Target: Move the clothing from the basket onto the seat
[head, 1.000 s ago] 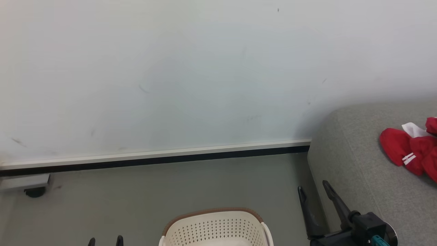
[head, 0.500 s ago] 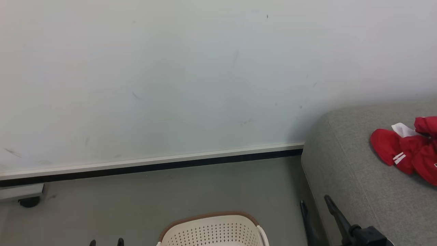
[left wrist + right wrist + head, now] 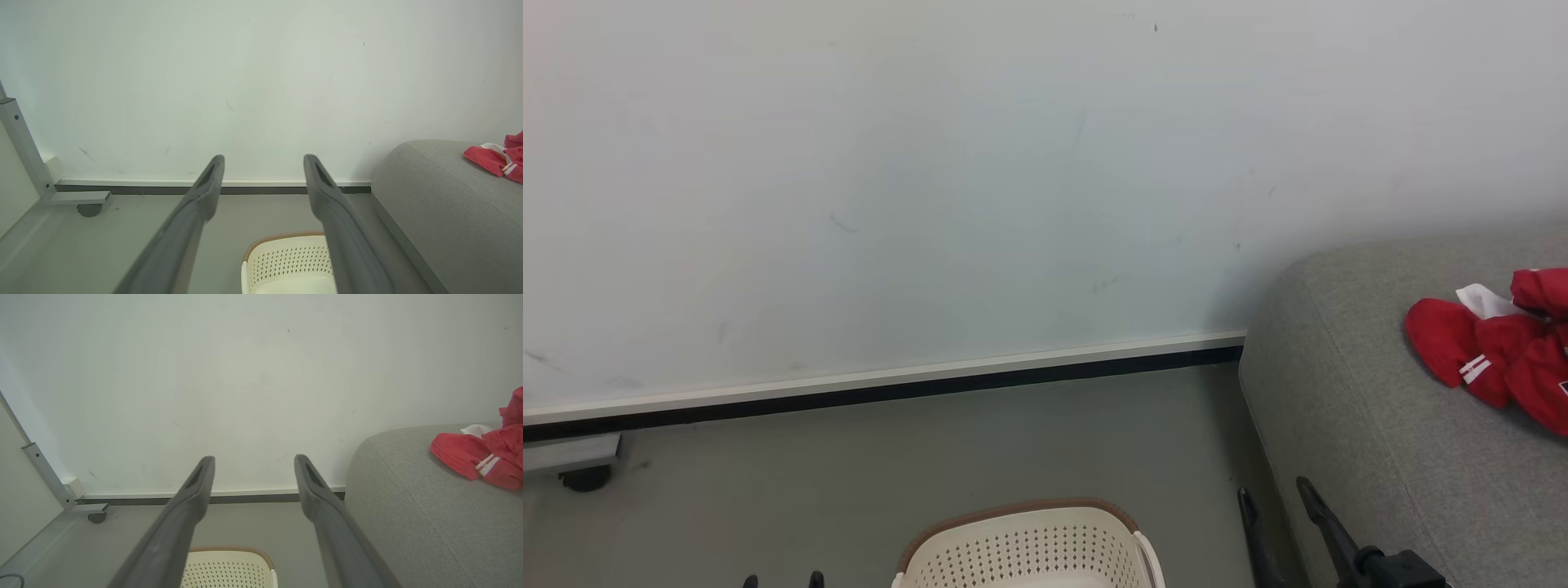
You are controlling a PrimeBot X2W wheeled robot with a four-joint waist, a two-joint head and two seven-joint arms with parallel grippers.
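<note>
Lying crumpled on upholst. seat (image 3: pixel 1372 457): clothing (image 3: pixel 1499 355)

On my head feed, the right gripper (image 3: pixel 1272 490) is a pair of long, slim black fingers (image 3: pixel 1330 523) that taper to narrow rounded tips. They are rooted in a chunky black block (image 3: pixel 1401 567) at the bottom edge. The left gripper (image 3: pixel 783 581) gives me two small black tips. Through the wrist cameras, both pairs read as matte dark grey and broaden toward the base. Each finger, left (image 3: pixel 204 196) and right (image 3: pixel 322 516), has a long shallow recess sunk in near its tip
</note>
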